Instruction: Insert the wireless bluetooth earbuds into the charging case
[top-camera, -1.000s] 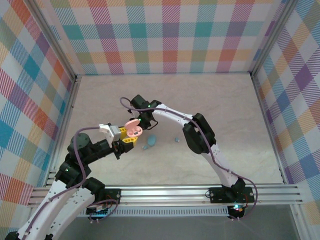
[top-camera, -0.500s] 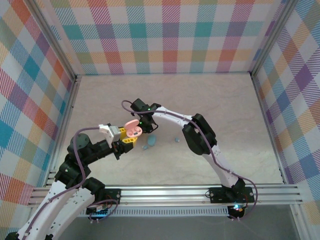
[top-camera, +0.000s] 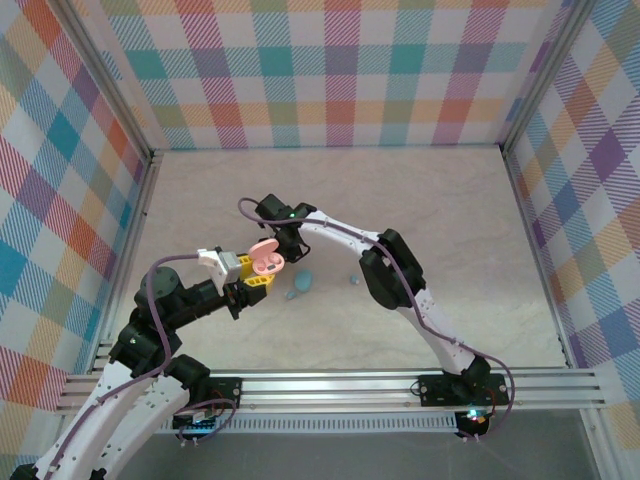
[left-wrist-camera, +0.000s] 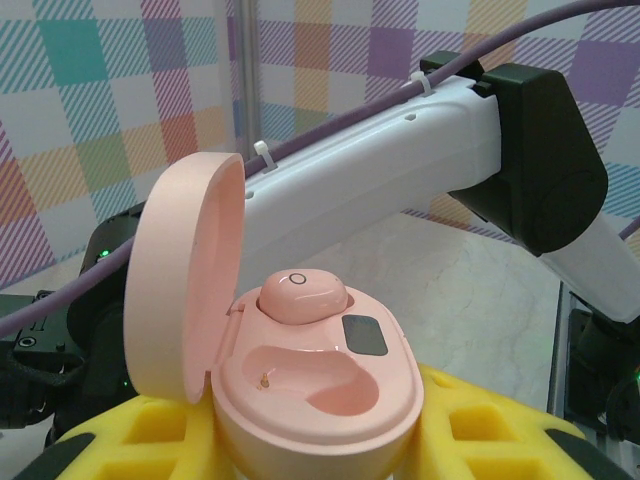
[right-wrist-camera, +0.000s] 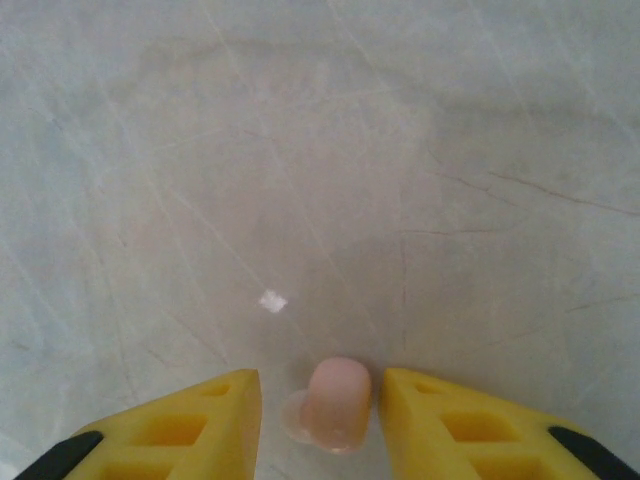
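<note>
My left gripper (top-camera: 258, 279) is clamped on a pale pink oval case (left-wrist-camera: 320, 395), its lid (left-wrist-camera: 175, 290) tipped open to the left. One glossy pink earbud (left-wrist-camera: 302, 295), a rounded nub with a small ring mark, sits in the far socket; the near socket is hollow. My right gripper (right-wrist-camera: 318, 405) is narrow, its yellow fingers flanking a second pink earbud (right-wrist-camera: 338, 395) over the pale table (right-wrist-camera: 300, 150). I cannot tell whether they are pinching it.

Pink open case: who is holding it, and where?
The left gripper holds the pale pink oval plastic charging case by the base of its lower half, pinched between its yellow fingers.
</note>
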